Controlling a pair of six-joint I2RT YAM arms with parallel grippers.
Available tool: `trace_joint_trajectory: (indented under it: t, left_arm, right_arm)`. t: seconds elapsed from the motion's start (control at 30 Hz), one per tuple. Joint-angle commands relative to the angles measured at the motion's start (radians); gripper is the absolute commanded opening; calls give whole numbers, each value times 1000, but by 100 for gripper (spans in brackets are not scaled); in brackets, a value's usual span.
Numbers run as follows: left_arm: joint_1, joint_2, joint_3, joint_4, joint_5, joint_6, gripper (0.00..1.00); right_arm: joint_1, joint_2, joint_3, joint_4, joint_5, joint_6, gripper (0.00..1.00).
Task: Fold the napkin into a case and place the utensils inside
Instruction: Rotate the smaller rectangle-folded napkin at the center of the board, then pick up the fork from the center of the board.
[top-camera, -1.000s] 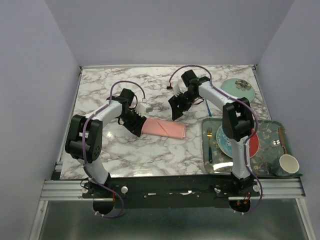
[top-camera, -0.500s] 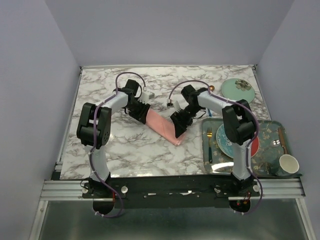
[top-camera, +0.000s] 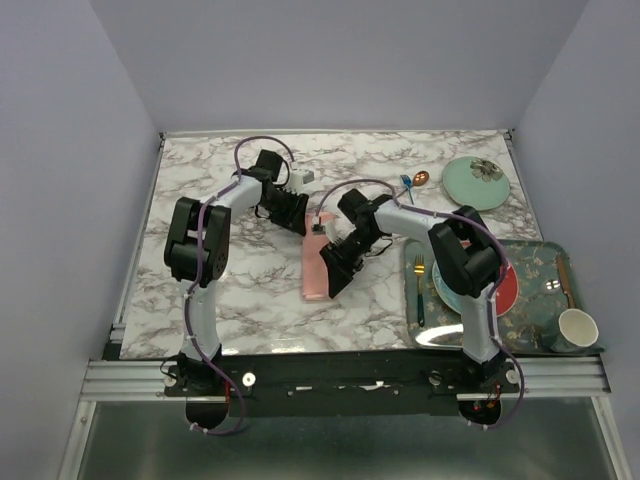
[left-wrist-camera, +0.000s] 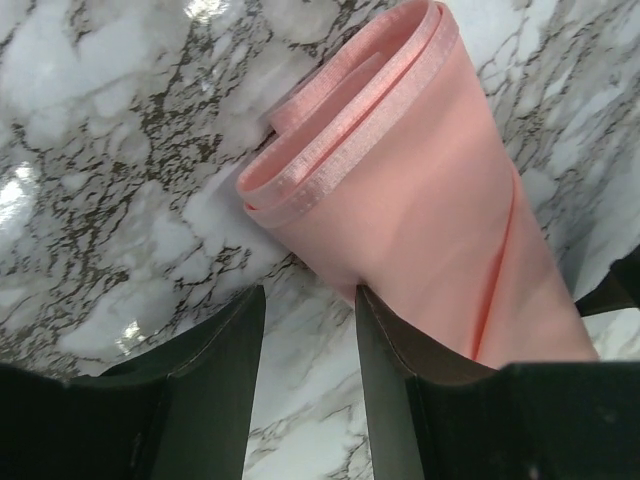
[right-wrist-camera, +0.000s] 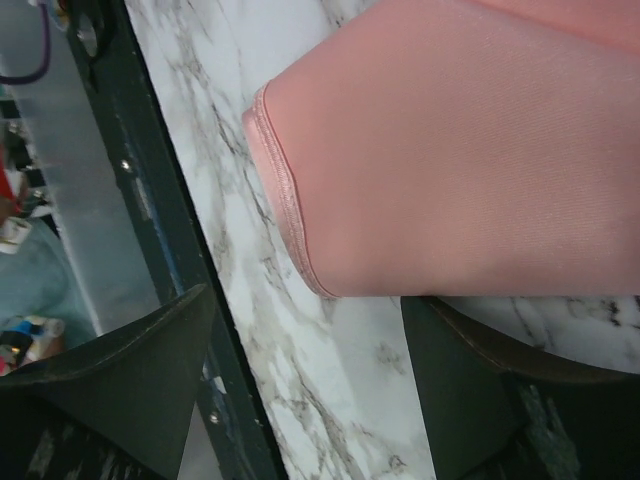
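Case (top-camera: 312, 275) flat; left claw (left-wrist-camera: 308, 300), right claw (right-wrist-camera: 305, 300) open

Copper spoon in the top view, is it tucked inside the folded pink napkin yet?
No, the copper spoon lies out on the marble table toward its far side, well apart from the folded napkin.

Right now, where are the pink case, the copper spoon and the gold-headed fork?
pink case (top-camera: 312, 285): top external view, near end of the cloth.
copper spoon (top-camera: 422, 178): top external view, its bowl.
gold-headed fork (top-camera: 419, 264): top external view, its tines.
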Motion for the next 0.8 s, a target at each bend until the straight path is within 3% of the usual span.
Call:
trace_joint_trajectory:
  t: [0.0,0.23,0.4,0.57,0.67,0.77]
  left_arm:
    - [-7,29,-34,21,125,-45,53]
    - [28,-87,-52,39,93,-68,55]
    - [94,-299,-104,124,-27,-59,59]
    - [124,-473,-142,167,-97,-45,64]
    - [135,-506,-153,144,-107,-33,65]
    - [144,-522,-162,115,-114,-25,65]
  right_arm:
    - [-2,-41,-74,110,-44,82,85]
    - [-79,-179,-53,72,51,96,85]
    - [-281,-297,53,80,250,168,80]
    - [-412,-228,208,109,613,159,65]
    - [-450,-121,334,104,706,148,58]
    - [-459,-18,441,80,761,133,56]
